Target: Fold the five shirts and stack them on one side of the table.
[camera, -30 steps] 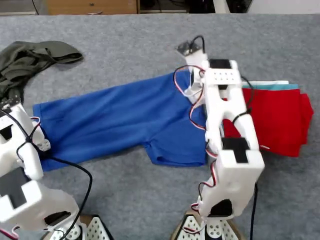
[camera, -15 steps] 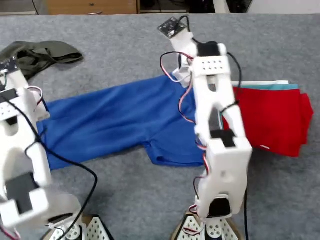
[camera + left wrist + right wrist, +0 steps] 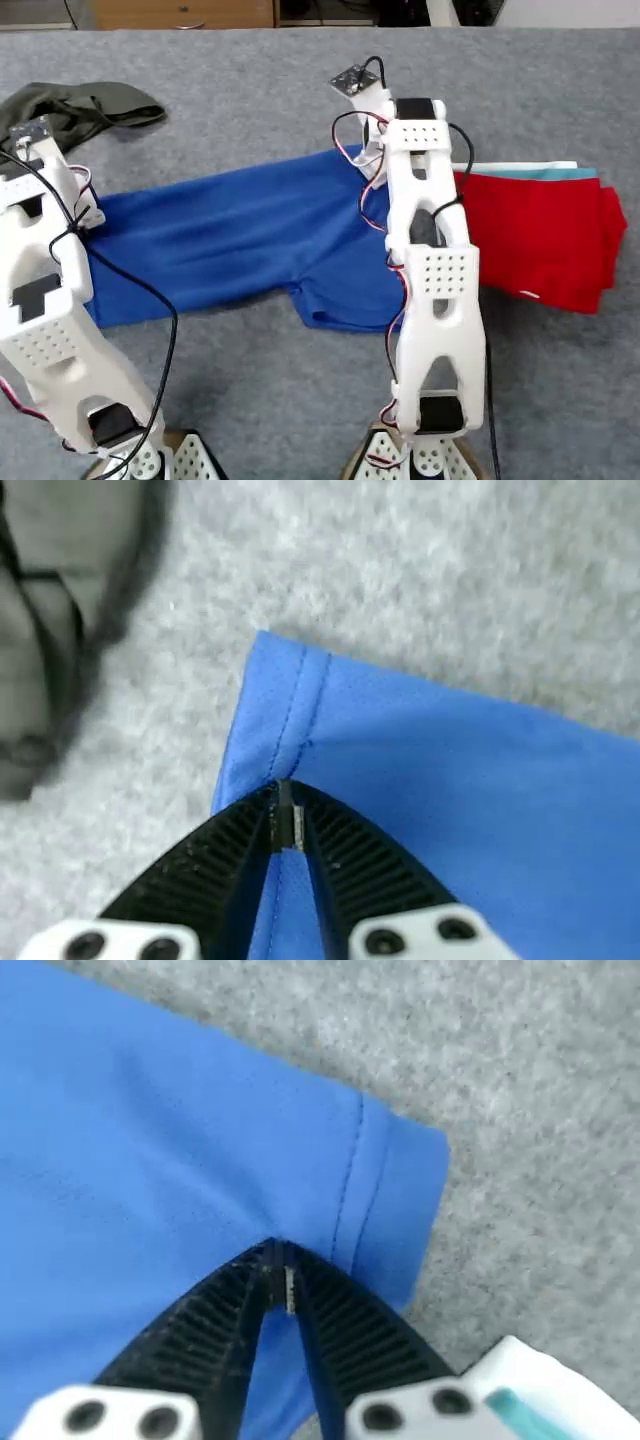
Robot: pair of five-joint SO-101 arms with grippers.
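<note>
A blue shirt [image 3: 240, 240] lies spread across the middle of the grey table. My left gripper [image 3: 285, 815] is shut on the blue shirt's hemmed corner [image 3: 290, 710] at its left end, near the left arm [image 3: 45, 260]. My right gripper [image 3: 278, 1278] is shut on the blue shirt [image 3: 180, 1140] close to its hemmed sleeve edge, at the shirt's far right corner under the right arm [image 3: 420, 200]. A stack of folded shirts with a red shirt [image 3: 545, 240] on top lies at the right. A crumpled olive shirt [image 3: 70, 112] sits at the far left.
White and teal folded edges [image 3: 540, 170] show under the red shirt's far side; a teal and white corner [image 3: 530, 1405] also appears in the right wrist view. Bare grey table [image 3: 250, 80] stretches along the far side and in front of the blue shirt.
The left arm swung from the near left up to the shirt's far left corner. The right arm shifted left and back slightly. The blue shirt's left end was drawn inward.
</note>
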